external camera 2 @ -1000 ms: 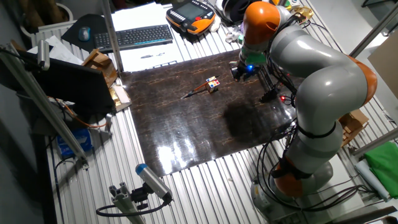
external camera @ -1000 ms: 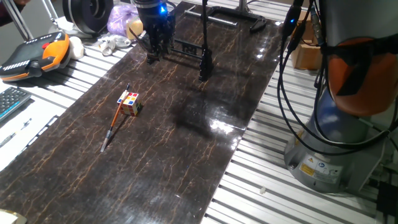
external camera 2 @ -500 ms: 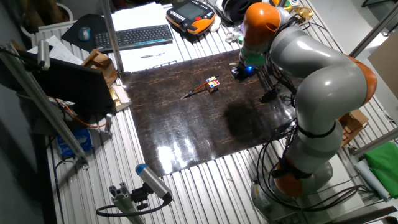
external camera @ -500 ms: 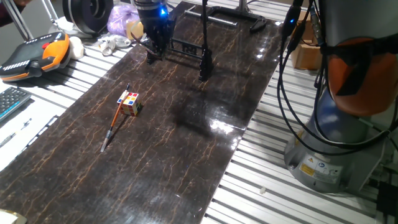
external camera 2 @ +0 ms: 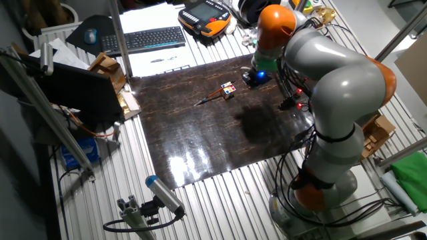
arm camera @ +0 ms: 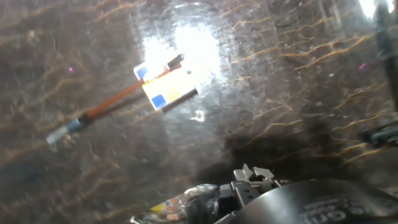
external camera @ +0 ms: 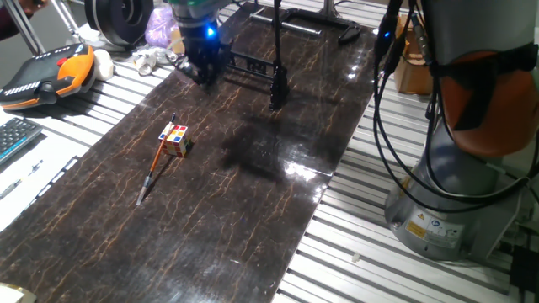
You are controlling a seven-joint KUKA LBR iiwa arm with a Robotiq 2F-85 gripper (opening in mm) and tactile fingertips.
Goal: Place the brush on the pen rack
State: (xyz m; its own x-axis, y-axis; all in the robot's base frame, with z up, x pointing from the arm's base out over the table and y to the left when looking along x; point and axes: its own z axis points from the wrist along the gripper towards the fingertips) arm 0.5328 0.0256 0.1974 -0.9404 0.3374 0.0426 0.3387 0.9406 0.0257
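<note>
The brush [external camera: 156, 164] lies tilted on the dark tabletop, an orange shaft with a dark end and a pale tip. It rests against a small multicoloured cube [external camera: 175, 140]. The hand view shows the brush [arm camera: 106, 107] running diagonally over the cube [arm camera: 166, 87]. The pen rack [external camera: 249, 62], a low black frame, stands at the far end of the table. My gripper [external camera: 202, 69] hovers just left of the rack, well above and beyond the brush. It holds nothing and its fingers look apart. From the other side, my gripper [external camera 2: 256, 77] is right of the brush [external camera 2: 211, 98].
A taller black pole stand [external camera: 276, 59] rises right beside the rack. An orange teach pendant [external camera: 46, 74] and a keyboard [external camera: 13, 139] lie left of the tabletop. The robot base [external camera: 459, 194] and its cables stand at the right.
My gripper has shifted left, away from the rack and towards the cube and brush side. The brush and cube have not moved.
</note>
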